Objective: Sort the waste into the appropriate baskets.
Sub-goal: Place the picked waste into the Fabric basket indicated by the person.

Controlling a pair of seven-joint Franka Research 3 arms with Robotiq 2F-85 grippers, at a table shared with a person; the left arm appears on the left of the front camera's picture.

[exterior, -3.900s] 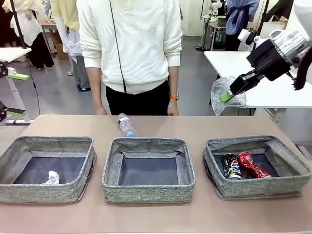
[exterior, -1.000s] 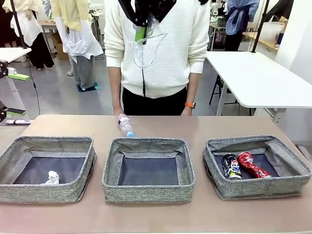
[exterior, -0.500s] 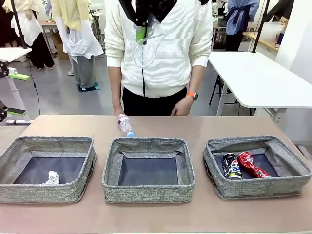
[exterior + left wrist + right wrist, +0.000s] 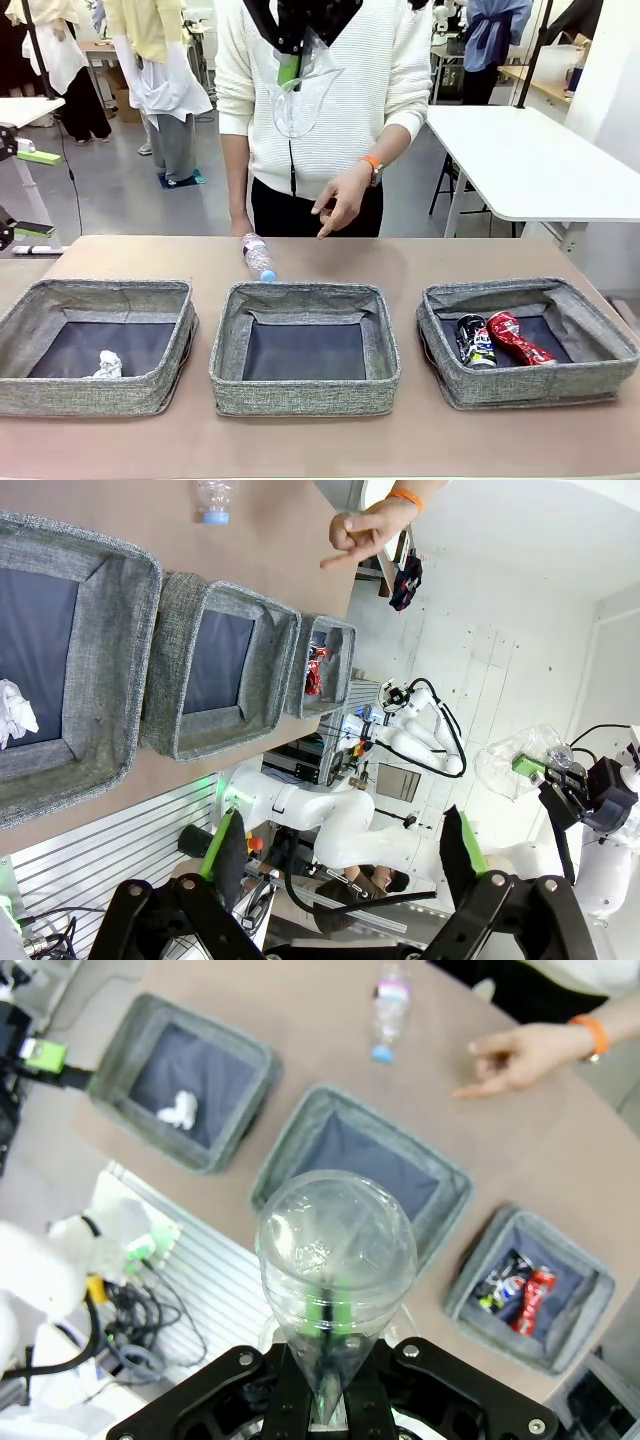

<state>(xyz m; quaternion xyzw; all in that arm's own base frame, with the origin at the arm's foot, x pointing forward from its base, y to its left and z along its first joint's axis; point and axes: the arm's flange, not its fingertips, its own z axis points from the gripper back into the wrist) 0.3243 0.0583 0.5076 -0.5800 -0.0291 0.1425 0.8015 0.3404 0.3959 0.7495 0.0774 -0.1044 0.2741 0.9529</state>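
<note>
A clear plastic cup [image 4: 335, 1250] is gripped tight by the right gripper [image 4: 325, 1330] high over the table [image 4: 450, 255]; the left gripper [image 4: 340, 855] is held wide open, empty. The bottle [image 4: 258, 257] is seen at the middle basket's [image 4: 303, 395] 12 o'clock, its label unreadable.

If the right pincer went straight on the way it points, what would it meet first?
Probably the middle basket: the right pincer, shut on the clear plastic cup, points down from high above toward that basket's robot-side rim. Depth is unclear, so it could land just short of it.
</note>
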